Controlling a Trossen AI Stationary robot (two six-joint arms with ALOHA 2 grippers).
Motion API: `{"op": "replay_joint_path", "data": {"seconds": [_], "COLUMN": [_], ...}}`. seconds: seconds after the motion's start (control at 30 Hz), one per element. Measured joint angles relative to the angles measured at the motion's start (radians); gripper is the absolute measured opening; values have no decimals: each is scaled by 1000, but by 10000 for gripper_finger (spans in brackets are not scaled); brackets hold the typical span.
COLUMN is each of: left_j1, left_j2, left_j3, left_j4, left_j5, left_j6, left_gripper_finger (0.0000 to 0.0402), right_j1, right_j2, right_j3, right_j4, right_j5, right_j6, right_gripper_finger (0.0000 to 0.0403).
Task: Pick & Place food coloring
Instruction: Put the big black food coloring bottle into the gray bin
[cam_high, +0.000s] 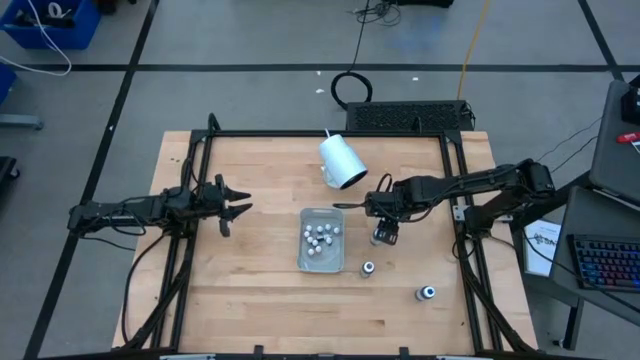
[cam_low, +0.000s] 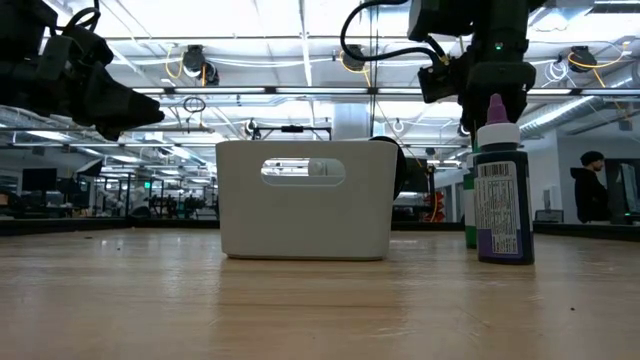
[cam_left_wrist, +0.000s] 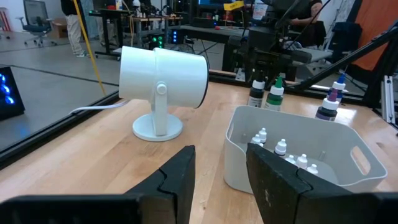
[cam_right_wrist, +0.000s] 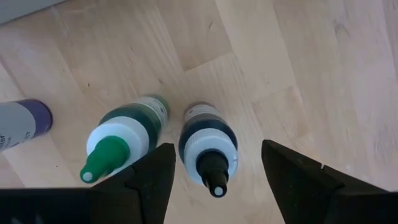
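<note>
A grey tray (cam_high: 304, 262) in the middle of the table holds several tiny whitish food coloring bottles (cam_high: 320, 238). Two dark bottles stand upright on the wood just right of it, one black-capped (cam_right_wrist: 209, 145) and one green-capped (cam_right_wrist: 118, 144). A purple-capped bottle (cam_low: 503, 195) and another dark one (cam_high: 427, 293) stand nearer the front. My right gripper (cam_right_wrist: 214, 180) hangs open above the black-capped bottle, pointing down, with a finger on either side and clear of it. At the table's left my left gripper (cam_high: 236, 209) stands open and level, holding nothing.
A large white cylindrical lamp (cam_high: 342, 162) on a round foot stands behind the tray toward the far edge. A dark frame (cam_high: 455, 170) runs along the table's sides. Bare wood lies between the left gripper and the tray and along the near edge.
</note>
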Motion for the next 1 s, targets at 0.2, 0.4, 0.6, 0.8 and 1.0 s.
{"op": "replay_joint_path", "data": {"seconds": [0.2, 0.4, 0.6, 0.8, 1.0], "left_j1": [0, 0, 0, 0, 0], "left_j2": [0, 0, 0, 0, 0], "left_j3": [0, 0, 0, 0, 0], "left_j4": [0, 0, 0, 0, 0], "left_j5": [0, 0, 0, 0, 0], "left_j6": [0, 0, 0, 0, 0], "left_gripper_finger": [147, 148, 147, 147, 148], "right_j1": [0, 0, 0, 0, 0], "right_j2": [0, 0, 0, 0, 0], "right_j3": [-3, -18, -18, -18, -18], "right_j4": [-5, -1, 29, 28, 27], "right_j5": [1, 2, 3, 3, 3], "right_j6": [-1, -5, -15, -19, -20], "right_gripper_finger": [222, 222, 216, 195, 176]}}
